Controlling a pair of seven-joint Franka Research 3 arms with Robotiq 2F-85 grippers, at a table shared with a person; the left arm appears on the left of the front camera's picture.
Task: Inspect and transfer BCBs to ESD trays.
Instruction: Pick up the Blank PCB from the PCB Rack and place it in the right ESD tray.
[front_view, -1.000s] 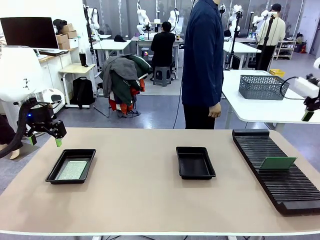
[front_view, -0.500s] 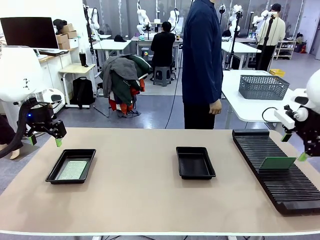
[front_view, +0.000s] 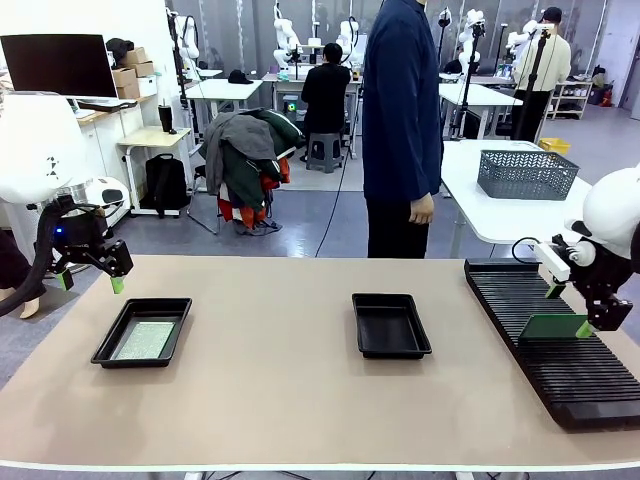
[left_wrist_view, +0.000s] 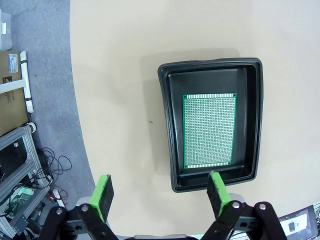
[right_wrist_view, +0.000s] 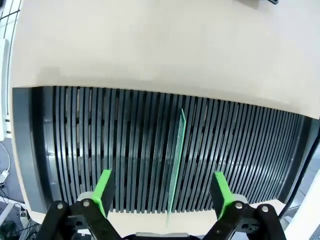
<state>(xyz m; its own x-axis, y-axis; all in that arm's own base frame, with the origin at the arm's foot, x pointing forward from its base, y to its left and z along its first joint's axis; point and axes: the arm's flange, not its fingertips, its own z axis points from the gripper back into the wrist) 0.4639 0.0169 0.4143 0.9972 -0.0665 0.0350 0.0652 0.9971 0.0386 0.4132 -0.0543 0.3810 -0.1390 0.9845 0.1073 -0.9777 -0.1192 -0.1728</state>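
Note:
One black ESD tray (front_view: 108, 347) at the table's left holds a flat BCB (front_view: 146, 340). My left gripper (front_view: 91, 282) hangs open above and just left of it. In the left wrist view the tray (left_wrist_view: 169, 100) and its board (left_wrist_view: 209, 131) lie below the open gripper (left_wrist_view: 160, 192). A second ESD tray (front_view: 391, 325) sits bare at mid-table. Another BCB (front_view: 553, 326) stands on edge in the ribbed rack (front_view: 560, 360). My right gripper (front_view: 567, 308) is open just above it, one finger to each side. The right wrist view shows that board (right_wrist_view: 176, 160) edge-on between the fingers of the gripper (right_wrist_view: 162, 192).
A person stands at the table's far side, one hand (front_view: 423, 212) hanging down. A grey mesh basket (front_view: 525, 173) rests on a white table behind the rack. Bare tabletop lies between the two trays and along the near edge.
My right arm has come in from the right edge and lowered over the rack, with its open fingers now either side of the standing board. The left arm has not moved.

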